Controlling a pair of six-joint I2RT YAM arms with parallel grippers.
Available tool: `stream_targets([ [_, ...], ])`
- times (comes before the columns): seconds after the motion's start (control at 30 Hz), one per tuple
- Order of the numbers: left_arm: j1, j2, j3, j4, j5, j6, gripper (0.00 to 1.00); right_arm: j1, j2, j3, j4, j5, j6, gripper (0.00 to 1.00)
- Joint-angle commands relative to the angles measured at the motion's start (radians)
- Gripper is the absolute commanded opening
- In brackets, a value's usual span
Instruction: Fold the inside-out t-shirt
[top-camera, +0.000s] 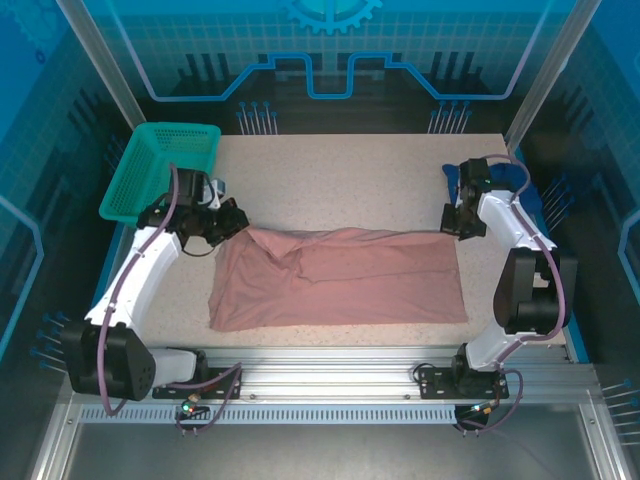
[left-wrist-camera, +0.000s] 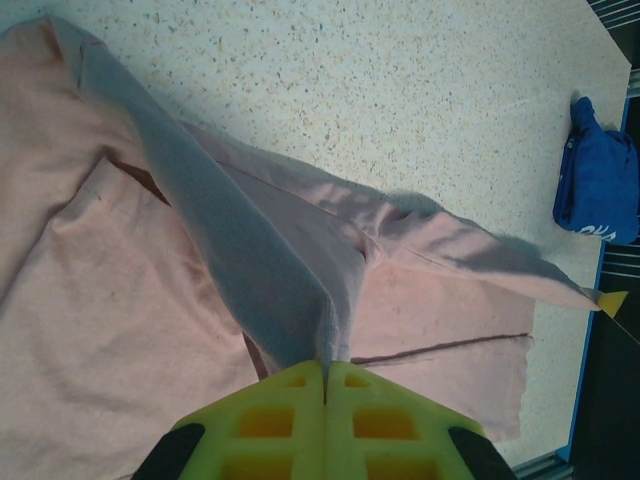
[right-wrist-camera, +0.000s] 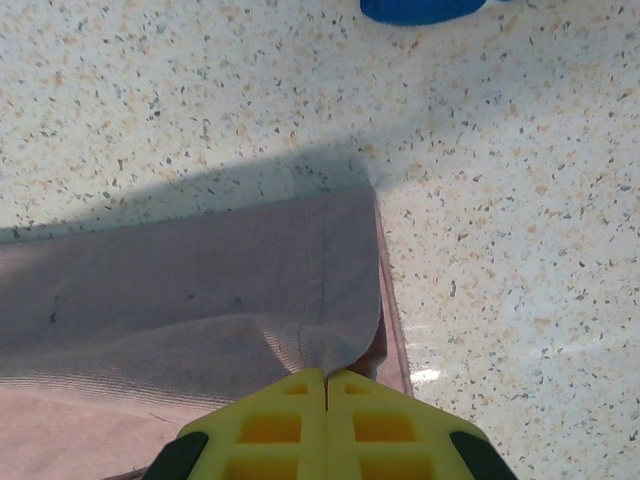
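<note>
Speckled desk carries the inside-out t-shirt, seemingly light, limp cloth; left claw and right claw each pinch a far corner, sensible holds for folding

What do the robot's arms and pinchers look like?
The left arm and right arm are white with black joints, and a purplish cable loops along each. The left gripper and right gripper have chunky yellow-green fingers with square holes.
</note>
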Motion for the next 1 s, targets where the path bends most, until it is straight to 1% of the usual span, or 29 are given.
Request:
stream_targets([
  [0.0, 0.013, -0.05, -0.004, -0.058, 0.02, -0.004, 0.0, -0.015, -0.031, -0.016, -0.039, 0.02, -0.016, 0.0],
  [0.17, 0.026, -0.075, -0.007, -0.087, 0.015, 0.005, 0.0, -0.015, -0.035, -0.008, -0.058, 0.026, -0.019, 0.0],
  [0.4, 0.049, -0.11, -0.027, -0.131, 0.003, 0.027, 0.0, -0.016, -0.042, -0.014, -0.089, 0.064, -0.031, 0.0],
  [0.73, 0.07, -0.134, -0.082, -0.169, -0.024, 0.065, 0.0, -0.015, -0.05, -0.056, -0.103, 0.096, -0.019, 0.0],
  [0.97, 0.074, -0.146, -0.096, -0.185, -0.024, 0.077, 0.0, -0.011, -0.047, -0.075, -0.1, 0.093, -0.01, 0.0],
])
